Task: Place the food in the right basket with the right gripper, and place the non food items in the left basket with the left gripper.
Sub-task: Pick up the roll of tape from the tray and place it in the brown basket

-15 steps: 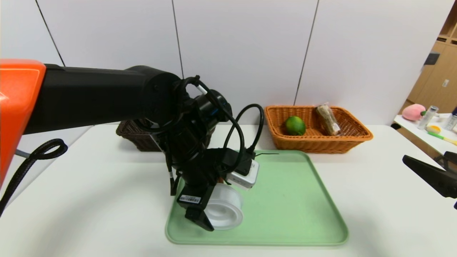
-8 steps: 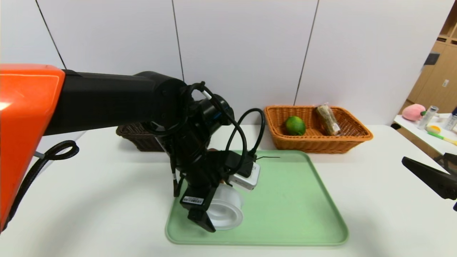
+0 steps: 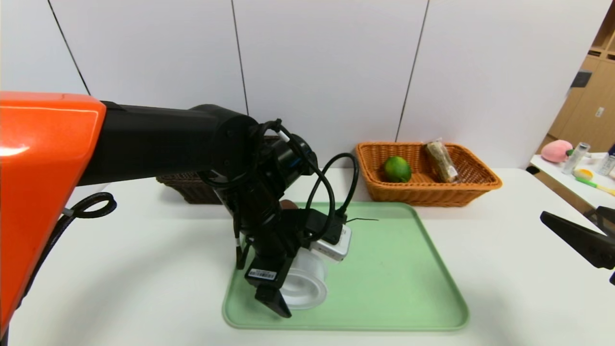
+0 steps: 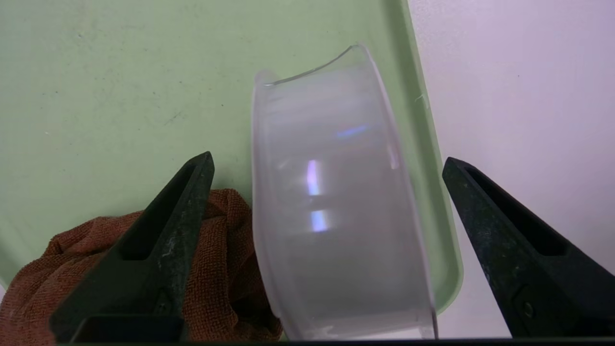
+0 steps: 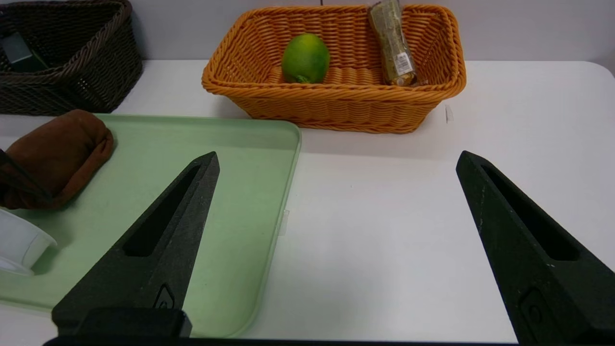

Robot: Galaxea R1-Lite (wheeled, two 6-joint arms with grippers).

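A translucent white plastic tub (image 3: 305,283) lies on its side at the front left of the green tray (image 3: 399,269). My left gripper (image 3: 293,288) is open and straddles it. In the left wrist view the tub (image 4: 331,216) sits between the two fingers of the gripper (image 4: 327,158) without touching either. A brown cloth (image 4: 216,269) lies bunched against the tub, behind one finger. It also shows in the right wrist view (image 5: 57,154). My right gripper (image 3: 576,238) is open and empty, hovering over the table at the right (image 5: 337,156).
The dark brown left basket (image 3: 187,185) stands at the back left, mostly behind my left arm. The orange right basket (image 3: 427,192) at the back holds a green lime (image 3: 397,169) and a wrapped snack bar (image 3: 442,161). A side table with toys stands at the far right.
My left arm has come down and slightly forward, bringing the open gripper lower around the tub. The right arm has not moved.
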